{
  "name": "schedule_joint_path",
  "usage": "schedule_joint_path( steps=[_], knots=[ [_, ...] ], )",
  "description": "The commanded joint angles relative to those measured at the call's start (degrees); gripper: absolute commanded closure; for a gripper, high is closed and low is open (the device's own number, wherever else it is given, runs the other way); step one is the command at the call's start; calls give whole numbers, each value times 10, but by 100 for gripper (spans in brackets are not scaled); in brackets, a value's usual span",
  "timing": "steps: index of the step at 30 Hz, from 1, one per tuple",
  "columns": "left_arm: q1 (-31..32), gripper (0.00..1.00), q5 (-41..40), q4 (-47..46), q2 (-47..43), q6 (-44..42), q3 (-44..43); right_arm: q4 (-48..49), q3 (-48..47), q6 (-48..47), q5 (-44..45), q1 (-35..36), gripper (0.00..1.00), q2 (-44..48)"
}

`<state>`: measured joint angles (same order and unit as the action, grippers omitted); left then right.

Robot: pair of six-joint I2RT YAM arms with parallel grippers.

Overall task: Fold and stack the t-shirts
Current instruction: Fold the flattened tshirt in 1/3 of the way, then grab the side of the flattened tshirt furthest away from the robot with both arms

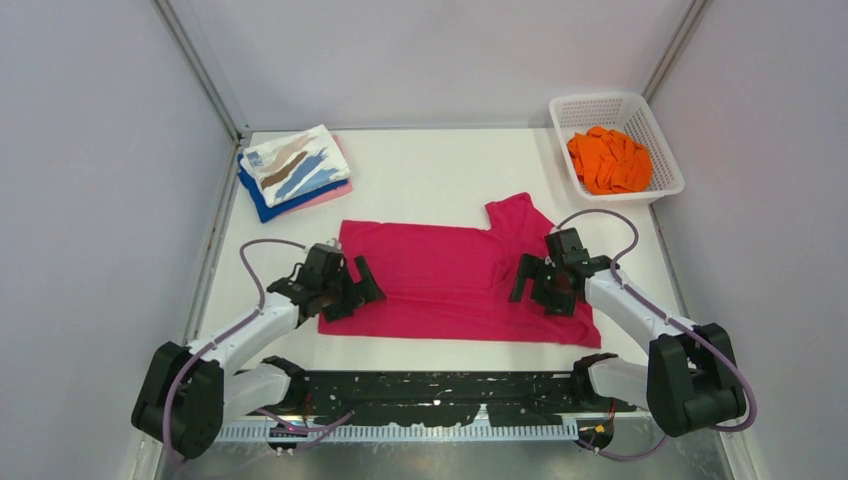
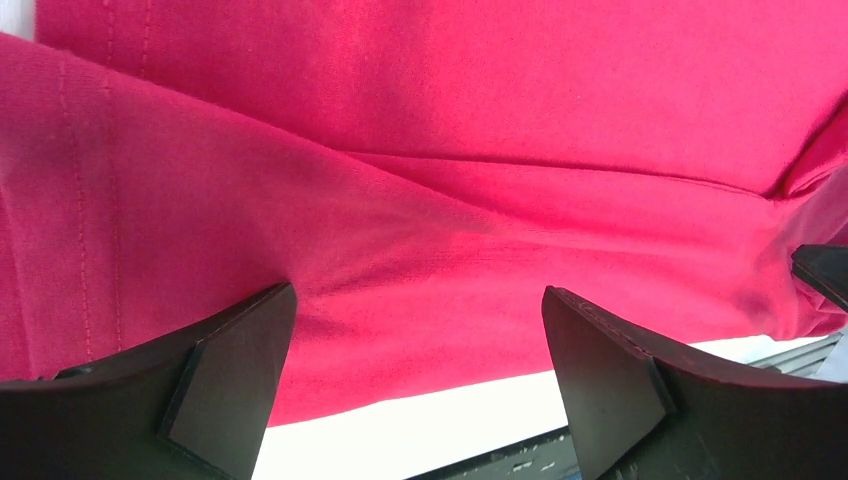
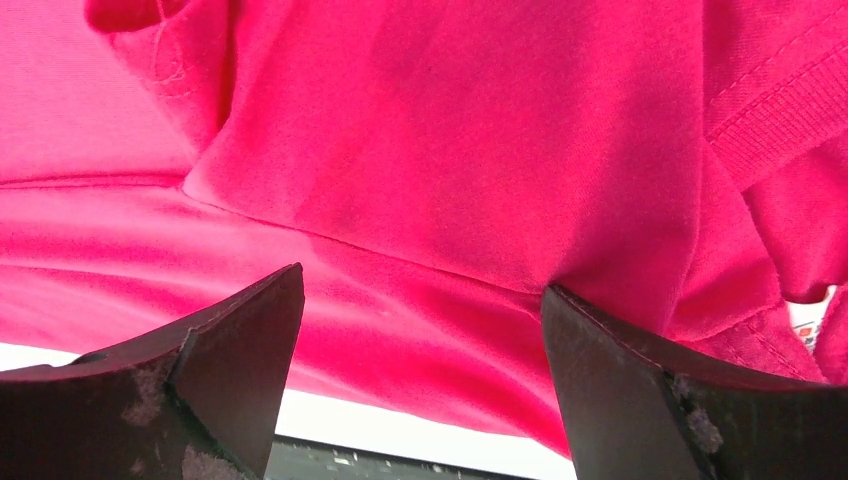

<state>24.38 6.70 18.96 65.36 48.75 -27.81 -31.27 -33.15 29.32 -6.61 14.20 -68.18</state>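
Observation:
The magenta t-shirt (image 1: 440,280) lies partly folded in the middle of the table, one sleeve sticking out at its far right. My left gripper (image 1: 355,292) is open over the shirt's left part, its fingertips (image 2: 235,370) resting on the cloth (image 2: 420,200) near the front hem. My right gripper (image 1: 532,282) is open over the shirt's right part, its fingertips (image 3: 245,340) on the cloth (image 3: 450,150). A stack of folded shirts (image 1: 295,170) sits at the back left: the white streaked one on top, blue and pale pink below. The orange shirt (image 1: 608,160) lies in the basket.
The white lattice basket (image 1: 662,140) stands at the back right corner. Grey walls close in the table on the left, right and back. A black rail (image 1: 440,395) runs along the near edge between the arm bases.

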Motion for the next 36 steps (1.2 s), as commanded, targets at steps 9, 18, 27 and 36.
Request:
schedule_joint_path(
  steps=[9, 18, 27, 36],
  knots=[
    [38, 0, -15, 201, -64, 37, 70, -109, 23, -1, 7, 5, 5, 41],
    [48, 0, -34, 213, -111, 40, 51, -80, -2, -21, -4, 5, 5, 79],
    [39, 0, -123, 241, -82, -17, -155, -30, -91, -46, -7, 4, 5, 157],
    [-116, 0, -133, 154, 89, -58, -260, 89, -172, -37, -21, -10, 5, 25]
  ],
)
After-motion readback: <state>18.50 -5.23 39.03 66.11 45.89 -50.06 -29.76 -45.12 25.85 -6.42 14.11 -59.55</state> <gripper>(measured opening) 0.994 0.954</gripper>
